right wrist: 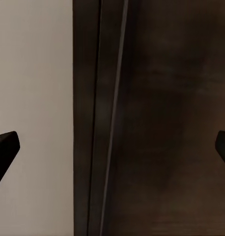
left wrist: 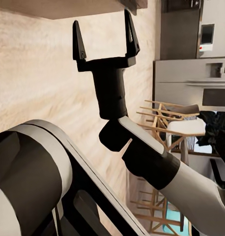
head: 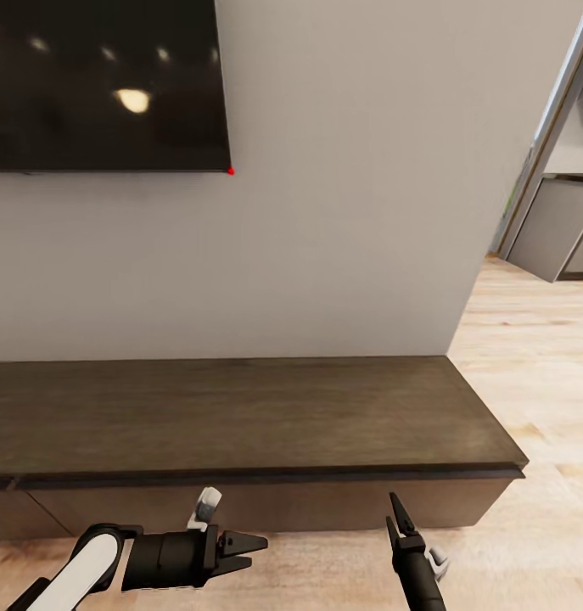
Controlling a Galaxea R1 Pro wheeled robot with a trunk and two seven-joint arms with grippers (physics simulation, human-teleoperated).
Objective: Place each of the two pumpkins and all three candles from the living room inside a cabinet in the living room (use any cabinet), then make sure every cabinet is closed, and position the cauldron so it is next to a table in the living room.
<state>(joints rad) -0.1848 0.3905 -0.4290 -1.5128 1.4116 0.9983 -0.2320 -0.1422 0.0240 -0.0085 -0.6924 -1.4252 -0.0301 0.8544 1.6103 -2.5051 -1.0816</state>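
Note:
The long, low dark-brown cabinet [head: 240, 416] stands against the wall, its drawer fronts [head: 283, 506] closed and its top bare. My right gripper [head: 397, 519] is open and points at the drawer front just below the top's lip. In the left wrist view it [left wrist: 103, 38] shows with its fingers spread. In the right wrist view it [right wrist: 112, 147] faces the dark wood [right wrist: 166, 123] close up. My left gripper [head: 244, 550] hangs lower left, pointing right toward the right arm, and looks open with nothing in it. The pumpkins, candles and cauldron are out of view.
A black TV [head: 104, 85] hangs on the grey wall above the cabinet. Light wood floor [head: 529, 382] runs past the cabinet's right end toward grey kitchen units [head: 554, 229]. The left wrist view shows a fridge [left wrist: 191, 83] and wooden chairs [left wrist: 166, 118].

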